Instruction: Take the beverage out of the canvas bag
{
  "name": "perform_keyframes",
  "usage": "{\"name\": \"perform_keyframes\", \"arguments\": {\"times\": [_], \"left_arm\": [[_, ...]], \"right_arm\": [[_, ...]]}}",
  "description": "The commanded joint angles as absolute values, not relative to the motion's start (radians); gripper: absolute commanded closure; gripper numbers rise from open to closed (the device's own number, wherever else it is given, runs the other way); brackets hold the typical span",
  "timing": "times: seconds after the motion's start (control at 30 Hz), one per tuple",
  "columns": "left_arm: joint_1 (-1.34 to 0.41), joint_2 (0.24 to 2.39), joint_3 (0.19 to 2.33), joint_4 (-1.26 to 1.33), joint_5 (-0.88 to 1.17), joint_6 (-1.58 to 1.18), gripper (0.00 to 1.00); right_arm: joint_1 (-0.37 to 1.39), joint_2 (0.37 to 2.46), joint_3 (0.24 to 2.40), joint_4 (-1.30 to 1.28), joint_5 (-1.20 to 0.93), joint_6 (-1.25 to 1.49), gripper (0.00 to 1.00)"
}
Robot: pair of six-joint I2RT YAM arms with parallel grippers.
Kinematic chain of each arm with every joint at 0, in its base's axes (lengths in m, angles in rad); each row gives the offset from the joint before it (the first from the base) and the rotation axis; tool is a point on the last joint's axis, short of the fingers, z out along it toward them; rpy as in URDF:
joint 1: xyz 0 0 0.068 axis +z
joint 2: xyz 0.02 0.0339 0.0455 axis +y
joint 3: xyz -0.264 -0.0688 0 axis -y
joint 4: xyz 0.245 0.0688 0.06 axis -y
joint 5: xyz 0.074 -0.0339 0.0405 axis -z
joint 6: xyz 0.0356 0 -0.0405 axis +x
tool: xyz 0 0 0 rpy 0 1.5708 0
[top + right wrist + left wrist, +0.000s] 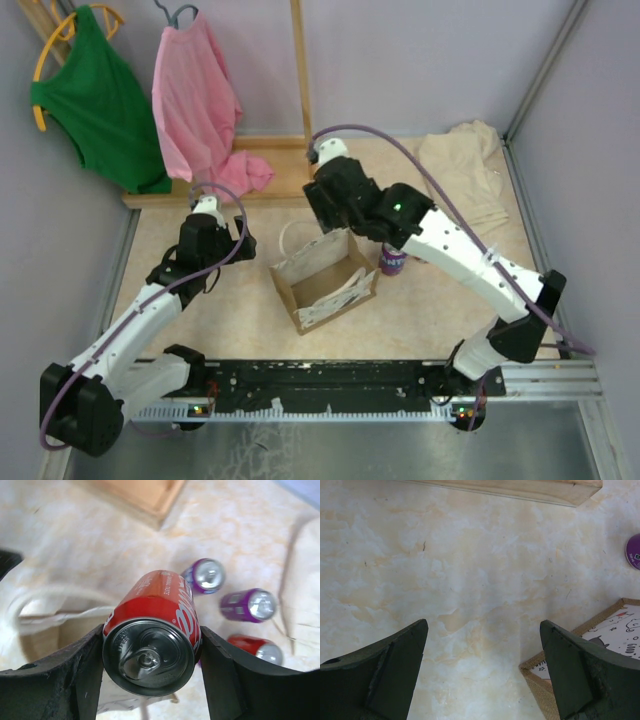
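- Edges: pale walls close in the marbled beige bench [240, 330] on the left and right. A pale wooden base beam [520, 490] runs along the far side, and a black rail [330, 378] runs along the near edge by the arm bases.
- Open room: I see bare bench left of the small tan-brown boxy canvas bag [283, 288], out to the left wall. There is also a bare strip between the bag and the rail.
- The far right corner is taken up by a crumpled beige cloth [465, 180].
- The left fingers [385, 675] are spread wide apart with nothing between them. They hang over bare bench, and one corner of the bag shows just beside the right-hand one.
- The right fingers [70, 675] are clamped on a red aluminium drink can [150, 640], one on each side, with its pull-tab end towards the camera.
- That can is over the far right part of the bag. In the top view the wrist hides it, so I cannot tell how far above the rim it is.
- Cans: I count five, two red and three purple. One red is the held can. The other red can [257, 652] and the three purple cans [207, 576] [250, 605] are grouped on the bench beyond the bag, near the cloth.
- Other counts: one bag, one cloth, and two hanging garments, one green [100, 100] and one pink [195, 100].
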State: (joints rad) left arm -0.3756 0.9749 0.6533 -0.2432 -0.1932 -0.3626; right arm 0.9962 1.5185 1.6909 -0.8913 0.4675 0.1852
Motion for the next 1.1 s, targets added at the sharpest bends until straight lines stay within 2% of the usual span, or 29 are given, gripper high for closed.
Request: {"name": "perform_keyframes", "arguments": {"times": [0.0,0.33,0.6,0.83,1.07], "left_arm": [[-0.379,0.966,0.672,-0.212,-0.192,-0.363,0.00],[-0.379,0.963,0.664,-0.207,-0.193,-0.360,0.00],[-0.378,0.965,0.664,-0.206,-0.181,-0.364,0.00],[-0.380,0.956,0.662,-0.208,-0.190,-0.364,0.00],[-0.378,0.965,0.662,-0.203,-0.190,-0.366,0.00]], "right_arm": [[0.892,1.427,1.798,-0.881,0.597,0.172,1.00],[0.655,1.325,1.647,-0.849,0.527,0.245,1.00],[0.643,1.346,1.533,-0.817,0.462,0.265,1.00],[0.646,1.391,1.453,-0.776,0.282,0.278,1.00],[0.731,1.447,1.456,-0.754,0.205,0.247,1.00]]}}
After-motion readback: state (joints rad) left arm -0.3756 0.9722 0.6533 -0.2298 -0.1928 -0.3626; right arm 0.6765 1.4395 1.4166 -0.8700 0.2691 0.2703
